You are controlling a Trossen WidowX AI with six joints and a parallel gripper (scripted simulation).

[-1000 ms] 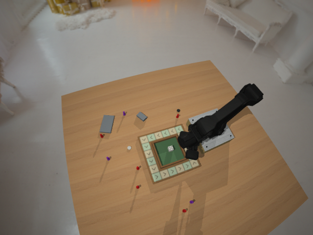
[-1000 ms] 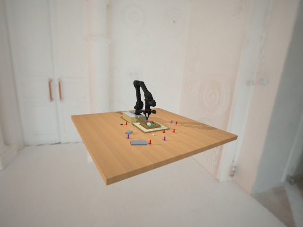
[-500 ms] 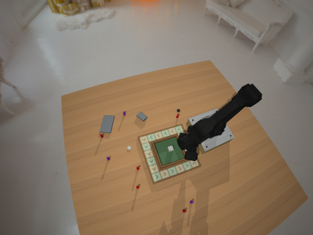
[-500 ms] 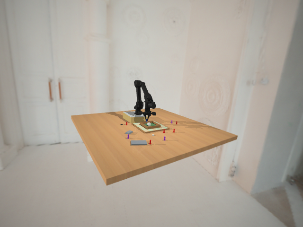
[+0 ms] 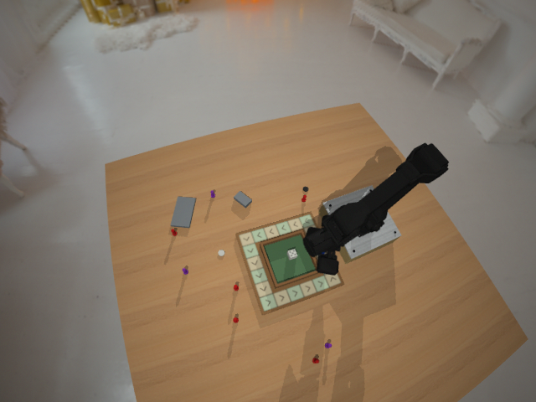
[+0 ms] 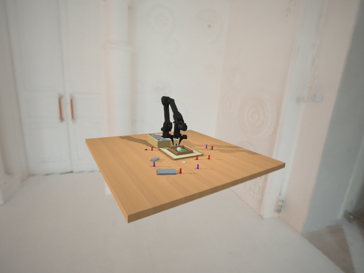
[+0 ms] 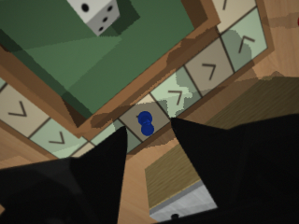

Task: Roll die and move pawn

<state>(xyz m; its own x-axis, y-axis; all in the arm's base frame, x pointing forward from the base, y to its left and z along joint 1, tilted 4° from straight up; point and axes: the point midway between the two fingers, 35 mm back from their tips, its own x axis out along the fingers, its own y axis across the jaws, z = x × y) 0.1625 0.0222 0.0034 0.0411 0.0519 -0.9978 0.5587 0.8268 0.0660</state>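
Observation:
The blue pawn [image 7: 146, 123] [image 6: 176, 144] stands upright on a tan square of the board [image 7: 206, 83] [image 5: 258, 269], beside the dice tray's wooden rim [image 7: 149, 75] [image 5: 269, 262]. My gripper [image 7: 149, 125] [image 6: 176, 144] is open around it in the wrist view, one finger on each side with gaps between. The fingers are low over the board edge nearest the arm's base. The white die [image 5: 291, 254] [image 6: 178, 149] [image 7: 95, 14] rests on the green tray floor, with five pips on top in the top view. The wrist view cuts off part of its top.
The metal-topped base block [image 5: 373, 238] [image 6: 158, 141] is right beside the board. Several red and purple pawns stand around the board. A red pawn [image 5: 303, 198] and black disc [image 5: 305, 188] are near the base. Two grey blocks [image 5: 183, 212] [image 5: 243, 198] and a white disc [image 5: 221, 253] lie farther off.

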